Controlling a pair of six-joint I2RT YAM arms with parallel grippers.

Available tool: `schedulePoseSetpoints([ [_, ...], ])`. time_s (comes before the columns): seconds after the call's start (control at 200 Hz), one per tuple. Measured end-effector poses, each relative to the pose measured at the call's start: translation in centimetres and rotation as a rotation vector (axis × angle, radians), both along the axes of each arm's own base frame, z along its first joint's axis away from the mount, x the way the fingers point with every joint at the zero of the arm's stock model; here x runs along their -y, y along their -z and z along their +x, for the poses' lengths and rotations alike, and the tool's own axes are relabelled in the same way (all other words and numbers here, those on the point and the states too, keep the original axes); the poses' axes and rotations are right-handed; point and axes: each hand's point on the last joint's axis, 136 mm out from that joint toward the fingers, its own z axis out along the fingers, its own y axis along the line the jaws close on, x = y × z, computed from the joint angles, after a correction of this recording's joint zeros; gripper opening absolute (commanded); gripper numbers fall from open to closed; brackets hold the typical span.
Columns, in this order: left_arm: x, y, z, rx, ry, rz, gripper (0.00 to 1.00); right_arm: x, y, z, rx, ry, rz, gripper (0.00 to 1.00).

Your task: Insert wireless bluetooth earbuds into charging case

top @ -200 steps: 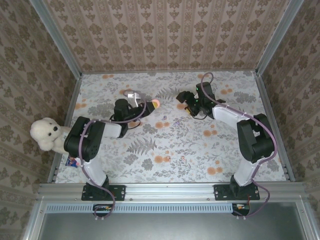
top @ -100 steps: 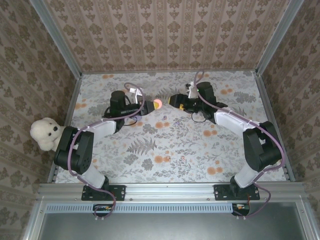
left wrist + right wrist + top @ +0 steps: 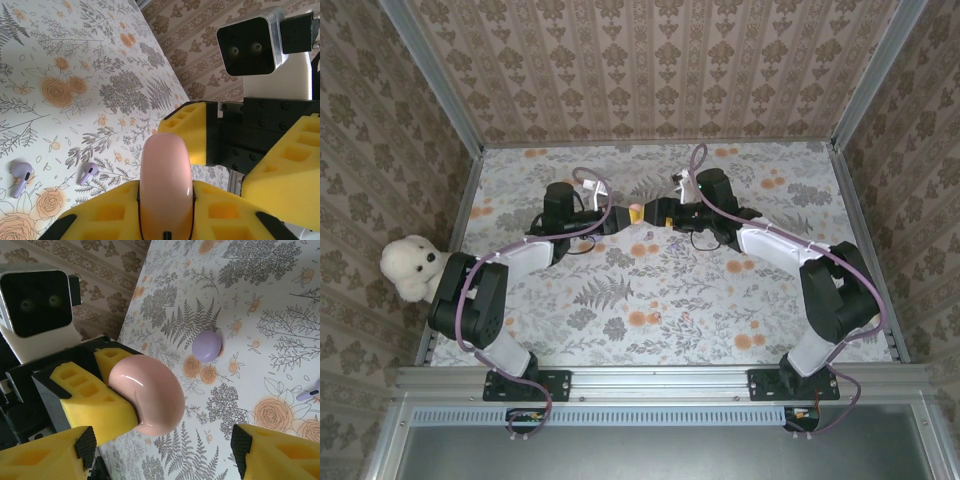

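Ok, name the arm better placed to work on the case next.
Right, probably: the right gripper hangs open facing the pink case, free to work it, while the left gripper is shut on it.

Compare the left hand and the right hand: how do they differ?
The left hand is shut on the pink case; the right hand is open and holds nothing. The left hand points right, the right hand points left, facing it. Both have yellow fingers.
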Motion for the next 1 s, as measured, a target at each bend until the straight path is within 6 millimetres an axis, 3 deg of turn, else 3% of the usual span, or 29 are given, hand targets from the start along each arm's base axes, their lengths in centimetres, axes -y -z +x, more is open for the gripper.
schedulePoseSetpoints([
  [0.405,-0.1,-0.3,-0.6,-0.001,0.001,0.015,0.11,0.1,1.5,1.2,-0.019,0.022,-0.024,0.7],
  [0.7,0.2,-1.9,-0.9,0.039,0.021,0.0,0.11,2.7,4.6,2.0,-0.075,0.094,-0.054,0.69],
  [1.005,0.3,-2.2,-0.9,0.047,0.024,-0.004,0.1,2.5,4.6,1.2,-0.089,0.072,-0.019,0.68],
])
